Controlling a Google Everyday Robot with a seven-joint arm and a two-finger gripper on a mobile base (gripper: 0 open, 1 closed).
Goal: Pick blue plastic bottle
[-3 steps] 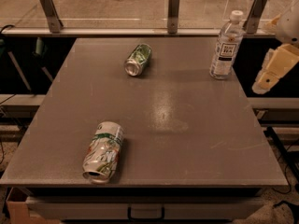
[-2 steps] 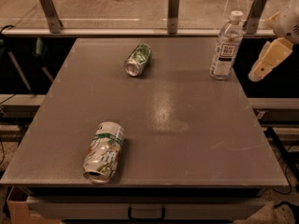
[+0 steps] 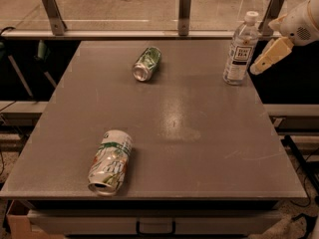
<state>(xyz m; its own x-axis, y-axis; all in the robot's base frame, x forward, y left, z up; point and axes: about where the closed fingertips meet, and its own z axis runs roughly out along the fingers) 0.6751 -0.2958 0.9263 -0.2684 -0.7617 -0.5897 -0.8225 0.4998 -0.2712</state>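
The blue plastic bottle (image 3: 240,49) stands upright near the far right edge of the grey table (image 3: 199,133). It is clear, with a white cap and a white and dark label. My gripper (image 3: 265,61) comes in from the right edge of the view, tan below a white wrist. It hangs just to the right of the bottle at label height, a small gap away and not touching it.
A green-and-white can (image 3: 147,63) lies on its side at the far middle of the table. A second, crushed can (image 3: 110,162) lies near the front left. A glass rail with metal posts (image 3: 185,11) runs behind the table.
My gripper has moved left and a little down, from well right of the table to close beside the bottle. The bottle and the cans have not moved.
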